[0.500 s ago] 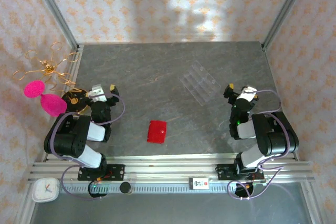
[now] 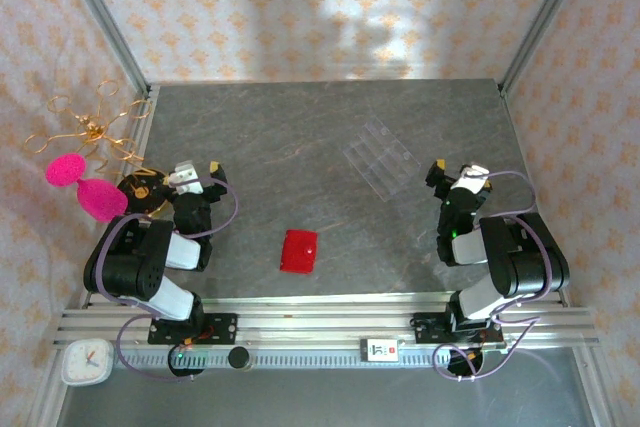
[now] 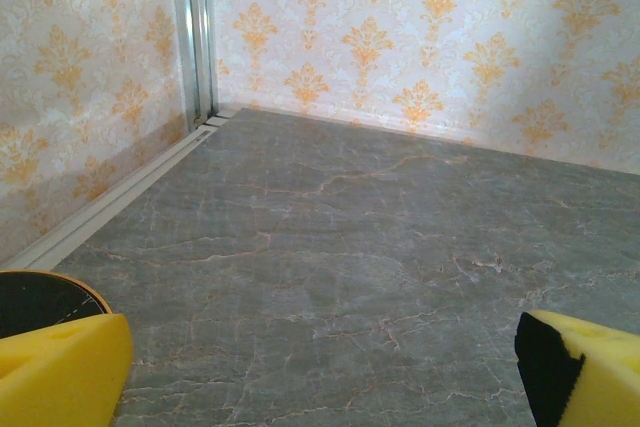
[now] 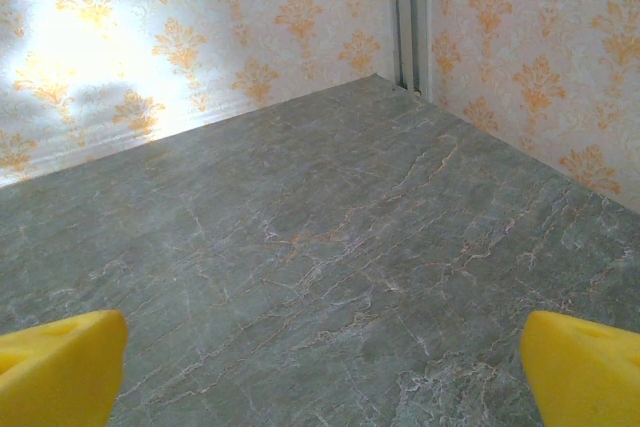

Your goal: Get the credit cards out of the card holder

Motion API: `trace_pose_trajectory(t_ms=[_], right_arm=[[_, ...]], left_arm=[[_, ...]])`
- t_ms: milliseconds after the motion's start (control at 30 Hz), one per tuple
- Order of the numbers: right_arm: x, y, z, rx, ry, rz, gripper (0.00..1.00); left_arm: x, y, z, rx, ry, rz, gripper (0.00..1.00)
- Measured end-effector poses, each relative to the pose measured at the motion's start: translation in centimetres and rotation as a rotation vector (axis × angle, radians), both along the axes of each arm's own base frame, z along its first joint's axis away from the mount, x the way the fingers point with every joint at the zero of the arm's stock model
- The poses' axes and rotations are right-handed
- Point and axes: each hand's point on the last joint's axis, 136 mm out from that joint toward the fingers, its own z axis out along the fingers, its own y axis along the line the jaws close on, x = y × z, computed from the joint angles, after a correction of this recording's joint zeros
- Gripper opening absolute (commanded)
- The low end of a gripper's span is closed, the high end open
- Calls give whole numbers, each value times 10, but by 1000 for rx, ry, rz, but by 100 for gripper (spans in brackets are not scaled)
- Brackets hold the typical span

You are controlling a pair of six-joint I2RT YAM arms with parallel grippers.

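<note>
My left hand and right hand both sit with fingers wide apart. The red card holder lies folded on the bench between them. It's probably light and slick, so I'd pinch one edge.

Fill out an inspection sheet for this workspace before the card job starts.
Surface: grey veined table, flat.
Job's things: red card holder, looks folded shut, lying flat near the front edge between the arms.
Clutter: clear slotted tray right of centre; pink ornaments and gold wire piece off the left side; small white clock.
Grippers: left gripper and right gripper open, holding nothing.
Cables: purple cables looped at each arm.
Surroundings: wallpapered walls, aluminium frame posts.
</note>
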Motion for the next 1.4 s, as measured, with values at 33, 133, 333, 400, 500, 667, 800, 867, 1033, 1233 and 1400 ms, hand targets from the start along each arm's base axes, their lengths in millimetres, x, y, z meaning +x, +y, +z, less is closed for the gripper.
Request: trace_pose_trajectory(t_ms=[33, 133, 333, 400, 500, 667, 800, 867, 1033, 1233, 1400], right_arm=[[0, 0, 0, 0, 0, 0, 100], [0, 0, 0, 0, 0, 0, 100], [0, 0, 0, 0, 0, 0, 100], [0, 0, 0, 0, 0, 0, 100], [0, 0, 0, 0, 0, 0, 100], [0, 0, 0, 0, 0, 0, 100], [0, 0, 0, 0, 1, 1, 100], [0, 2, -2, 0, 10, 11, 100], [18, 0, 10, 10, 54, -14, 100], [33, -14, 44, 87, 46, -130, 100], [20, -35, 48, 237, 45, -309, 100]], left_arm=[[0, 0, 0, 0, 0, 0, 99], [0, 0, 0, 0, 0, 0, 99], [0, 0, 0, 0, 0, 0, 99], [0, 0, 0, 0, 0, 0, 99], [0, 0, 0, 0, 0, 0, 99], [0, 0, 0, 0, 0, -2, 99], [0, 0, 0, 0, -1, -1, 99], [-1, 0, 5, 2, -6, 4, 99], [2, -8, 33, 12, -30, 4, 99], [15, -19, 60, -21, -42, -2, 99], [10, -22, 72, -100, -68, -4, 99]])
